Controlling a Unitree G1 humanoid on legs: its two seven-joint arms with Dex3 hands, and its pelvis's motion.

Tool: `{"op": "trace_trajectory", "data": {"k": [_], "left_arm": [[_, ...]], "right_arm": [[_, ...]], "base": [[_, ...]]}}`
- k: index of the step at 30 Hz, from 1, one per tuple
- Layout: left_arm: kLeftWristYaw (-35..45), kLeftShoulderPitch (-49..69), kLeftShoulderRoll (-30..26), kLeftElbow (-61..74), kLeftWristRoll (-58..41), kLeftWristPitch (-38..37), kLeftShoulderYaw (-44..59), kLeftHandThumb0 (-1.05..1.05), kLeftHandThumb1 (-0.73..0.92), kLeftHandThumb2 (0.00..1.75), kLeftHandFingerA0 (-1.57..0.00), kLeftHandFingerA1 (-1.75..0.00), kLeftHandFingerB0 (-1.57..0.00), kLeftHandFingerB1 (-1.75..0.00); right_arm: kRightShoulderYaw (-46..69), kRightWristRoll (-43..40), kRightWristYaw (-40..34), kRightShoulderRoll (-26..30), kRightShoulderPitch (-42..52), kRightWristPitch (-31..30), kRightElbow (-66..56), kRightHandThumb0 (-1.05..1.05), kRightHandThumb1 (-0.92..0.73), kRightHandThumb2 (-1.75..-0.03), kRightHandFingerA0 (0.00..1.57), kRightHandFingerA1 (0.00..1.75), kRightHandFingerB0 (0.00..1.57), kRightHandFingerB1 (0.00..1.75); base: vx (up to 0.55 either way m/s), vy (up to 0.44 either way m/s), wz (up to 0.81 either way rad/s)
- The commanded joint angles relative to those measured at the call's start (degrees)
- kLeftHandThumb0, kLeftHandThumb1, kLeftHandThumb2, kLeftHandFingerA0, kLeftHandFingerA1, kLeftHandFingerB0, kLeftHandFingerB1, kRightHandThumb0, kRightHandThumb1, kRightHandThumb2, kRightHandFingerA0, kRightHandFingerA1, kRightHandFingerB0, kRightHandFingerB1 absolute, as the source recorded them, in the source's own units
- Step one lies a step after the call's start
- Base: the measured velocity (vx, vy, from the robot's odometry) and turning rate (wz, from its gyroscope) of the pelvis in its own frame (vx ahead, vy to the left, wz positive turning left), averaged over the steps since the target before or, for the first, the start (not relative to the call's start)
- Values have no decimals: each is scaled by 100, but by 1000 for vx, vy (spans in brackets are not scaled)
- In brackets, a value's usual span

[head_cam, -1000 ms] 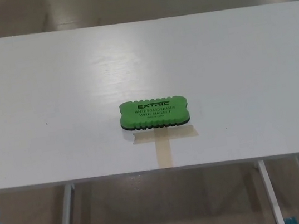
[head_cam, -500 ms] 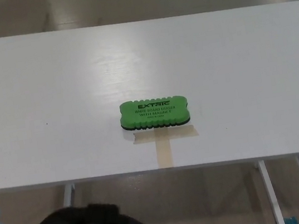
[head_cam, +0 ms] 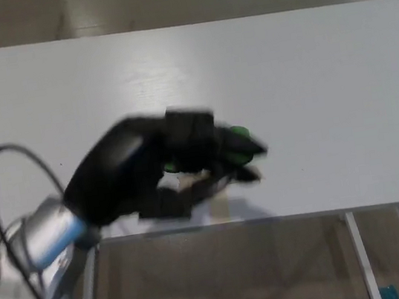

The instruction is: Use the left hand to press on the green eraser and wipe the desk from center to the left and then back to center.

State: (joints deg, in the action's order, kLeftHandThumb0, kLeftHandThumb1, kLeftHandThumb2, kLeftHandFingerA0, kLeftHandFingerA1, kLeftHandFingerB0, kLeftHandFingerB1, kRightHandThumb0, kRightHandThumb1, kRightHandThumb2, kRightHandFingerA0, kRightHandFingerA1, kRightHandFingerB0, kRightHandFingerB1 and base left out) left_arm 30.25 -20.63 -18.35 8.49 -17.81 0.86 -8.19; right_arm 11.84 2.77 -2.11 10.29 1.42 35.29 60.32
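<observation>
Eraser (head_cam: 238, 135) mostly behind blurred left hand (head_cam: 159, 169)

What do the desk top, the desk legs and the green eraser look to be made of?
Desk top: smooth white laminate or painted board, probably, with a soft sheen from overhead light. Desk legs: pale tubes, likely metal. Green eraser: only a bright green sliver shows past the blurred left hand; it looks like plastic, but the blur leaves that open.
</observation>
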Motion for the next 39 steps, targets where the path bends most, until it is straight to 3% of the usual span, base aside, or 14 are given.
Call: {"op": "trace_trajectory", "data": {"k": [1, 5, 17, 26, 39], "left_arm": [[-1064, -850, 440, -823, 1017, 458, -106, -28, 80, 66, -91, -51, -82, -46], [-1657, -1749, 811, -2195, 1530, 327, -191, -28, 79, 64, -95, -54, -83, -47], [-2421, -2903, 1223, -4710, 1970, 159, -205, -29, 80, 65, -95, -55, -83, -48], [-2916, -3091, 1400, -5795, 2177, 17, -132, -29, 81, 65, -96, -54, -84, -47], [-3075, -2647, 1593, -6248, 2207, -587, 119, -28, 81, 65, -97, -58, -86, -48]], "right_arm": [[47, -236, 245, -16, 51, 149, 26, -38, -80, -64, 89, 69, 61, 42], [74, -291, 294, -48, 74, 229, 35, -38, -80, -64, 89, 69, 60, 42], [-84, -88, 116, 31, 143, 365, 59, -37, -81, -64, 89, 69, 60, 42], [-105, -98, 43, -33, 181, 395, 63, -37, -80, -64, 89, 69, 60, 42], [-147, -156, 107, -36, 161, 520, 108, -37, -80, -64, 88, 70, 61, 43]], "base": [[0, 0, 0], [0, 0, 0], [0, 0, 0], [0, 0, 0], [0, 0, 0]]}}
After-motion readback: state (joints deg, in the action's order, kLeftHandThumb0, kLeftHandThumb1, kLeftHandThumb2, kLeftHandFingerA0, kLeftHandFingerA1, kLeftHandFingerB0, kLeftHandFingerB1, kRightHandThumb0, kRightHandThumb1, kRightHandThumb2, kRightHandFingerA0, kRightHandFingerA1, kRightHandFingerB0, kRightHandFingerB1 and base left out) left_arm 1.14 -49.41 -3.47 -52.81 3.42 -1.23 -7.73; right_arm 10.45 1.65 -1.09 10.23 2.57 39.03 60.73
